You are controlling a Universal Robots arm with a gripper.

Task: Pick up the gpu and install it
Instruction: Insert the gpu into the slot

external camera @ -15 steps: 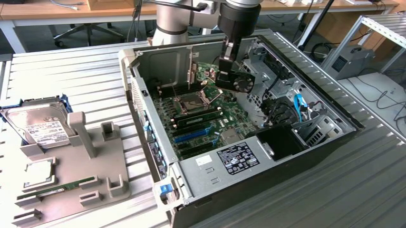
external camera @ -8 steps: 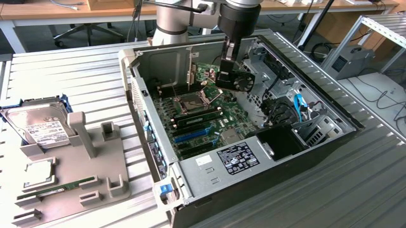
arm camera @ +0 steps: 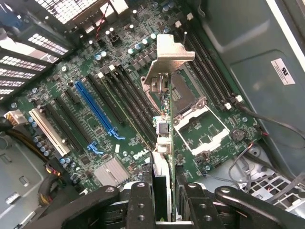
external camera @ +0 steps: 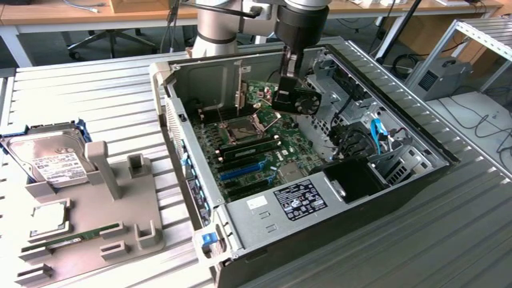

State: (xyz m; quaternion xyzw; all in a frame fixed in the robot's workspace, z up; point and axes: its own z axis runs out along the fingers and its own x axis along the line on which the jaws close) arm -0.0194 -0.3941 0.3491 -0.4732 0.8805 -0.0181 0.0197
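My arm: fat silver-grey tube (external camera: 217, 21), matte black round wrist section (external camera: 300, 24) at its 3 o'clock, silver band at the section's 12 o'clock. Gripper (external camera: 286, 90) narrow, all black. Close up, fingers (arm camera: 141, 205) are black bars on curved black linkage arms (arm camera: 248, 205), round recessed holes along each.

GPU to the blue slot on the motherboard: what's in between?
Wrist view: long black slots run side by side between the gpu, held edge-on above the board, and the blue slot.

Exterior view high, oblique over case (external camera: 200, 84); wrist view close, downward; shared: motherboard (arm camera: 52, 93).
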